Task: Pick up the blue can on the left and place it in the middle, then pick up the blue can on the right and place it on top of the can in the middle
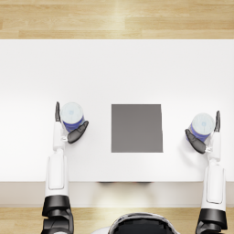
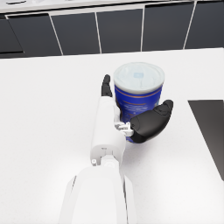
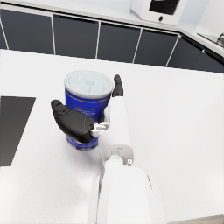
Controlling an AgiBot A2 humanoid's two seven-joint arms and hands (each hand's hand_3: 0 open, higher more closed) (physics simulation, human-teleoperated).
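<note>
Head camera looks steeply down on the table [image 1: 117,68]; each wrist camera looks closely along its forearm; all share the tabletop.

Between the two blue cans lies a dark grey mat [image 1: 136,128] flat on the white table [image 1: 117,68] — nothing stands on it, so the middle is open from above and from either side. The left can [image 1: 72,116] is flanked by the left hand [image 1: 68,125], the right can [image 1: 202,125] by the right hand [image 1: 204,135]; each can blocks its own hand's path inward. Bare tabletop separates each can from the mat — and spreads wide behind both, toward the dark cabinets [image 2: 118,33].
</note>
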